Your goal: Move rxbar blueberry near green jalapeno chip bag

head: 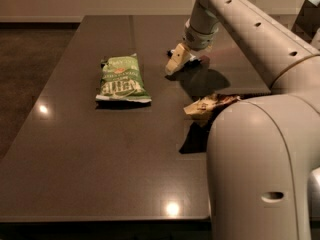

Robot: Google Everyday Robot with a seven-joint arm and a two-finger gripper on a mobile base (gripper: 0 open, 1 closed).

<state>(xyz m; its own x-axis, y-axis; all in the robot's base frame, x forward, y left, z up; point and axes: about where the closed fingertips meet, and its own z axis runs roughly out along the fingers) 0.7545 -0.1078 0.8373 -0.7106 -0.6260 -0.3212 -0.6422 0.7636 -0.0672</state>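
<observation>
The green jalapeno chip bag lies flat on the dark table, left of centre. My gripper hangs low over the table to the right of the bag, about a hand's width away. The rxbar blueberry shows only as a small dark piece with a white patch just behind the gripper. The gripper hides most of it. I cannot tell whether the gripper touches it.
A brown-and-cream chip bag lies to the right, nearer the camera than the gripper, partly hidden by my arm. The arm fills the right side of the view. The table's front edge runs along the bottom.
</observation>
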